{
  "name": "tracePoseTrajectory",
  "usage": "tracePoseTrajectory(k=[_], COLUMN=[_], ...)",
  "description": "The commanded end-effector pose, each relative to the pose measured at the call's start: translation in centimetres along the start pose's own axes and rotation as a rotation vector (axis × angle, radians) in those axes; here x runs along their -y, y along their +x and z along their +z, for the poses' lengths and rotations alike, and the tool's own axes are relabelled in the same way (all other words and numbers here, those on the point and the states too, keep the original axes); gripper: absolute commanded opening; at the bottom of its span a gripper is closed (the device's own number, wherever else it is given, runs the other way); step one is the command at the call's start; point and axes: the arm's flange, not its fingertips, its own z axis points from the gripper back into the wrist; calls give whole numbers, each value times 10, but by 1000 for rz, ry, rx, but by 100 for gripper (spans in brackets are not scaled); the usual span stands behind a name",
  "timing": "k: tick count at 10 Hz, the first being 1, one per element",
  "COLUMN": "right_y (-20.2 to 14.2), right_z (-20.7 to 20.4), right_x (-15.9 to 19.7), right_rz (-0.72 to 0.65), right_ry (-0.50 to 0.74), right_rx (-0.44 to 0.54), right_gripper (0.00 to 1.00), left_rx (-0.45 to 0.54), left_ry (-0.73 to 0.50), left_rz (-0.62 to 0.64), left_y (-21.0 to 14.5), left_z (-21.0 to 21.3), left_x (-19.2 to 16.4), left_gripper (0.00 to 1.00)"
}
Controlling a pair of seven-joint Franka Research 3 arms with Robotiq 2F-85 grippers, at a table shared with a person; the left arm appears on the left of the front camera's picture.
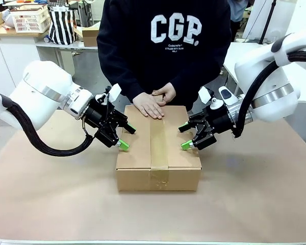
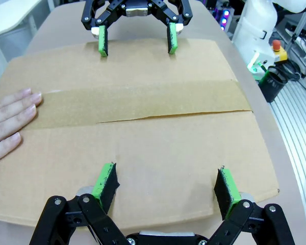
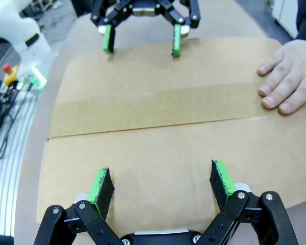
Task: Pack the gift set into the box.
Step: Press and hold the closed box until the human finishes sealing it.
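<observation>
The box (image 1: 137, 153) lies on the table in front of the person, its top flaps down and a strip of brown tape (image 1: 159, 140) along the seam. The gift set is out of view. My left gripper (image 1: 127, 138) hangs open at the box's left edge, its green pads over the lid (image 2: 143, 148). Opposite it, my right gripper (image 1: 184, 137) is open at the right edge. In the left wrist view the left gripper (image 2: 166, 173) holds nothing and faces the right gripper (image 2: 135, 43). The right gripper (image 3: 160, 171) looks across the lid (image 3: 158, 138) at the left gripper (image 3: 142, 43).
A person's hand (image 1: 149, 106) presses flat on the far end of the lid, also seen as fingers (image 2: 10, 127) and as a hand (image 3: 288, 76). The table (image 1: 51, 204) is covered in brown paper. Cables and a red button (image 3: 7, 69) lie off the table's side.
</observation>
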Motion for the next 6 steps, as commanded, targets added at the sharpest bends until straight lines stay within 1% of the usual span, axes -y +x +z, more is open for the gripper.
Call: tracePoseTrajectory(k=[1,6], right_y=[-1,-1], right_z=[-1,-1], right_x=[3,3], right_rz=[-2,-2], right_ry=[4,4], right_rx=[-1,-1], right_gripper=[100,100], left_rx=[6,6], left_ry=[1,1], left_rz=[-3,-3], left_y=[-2,-2], left_z=[-1,-1], left_x=[1,1], left_gripper=[100,100])
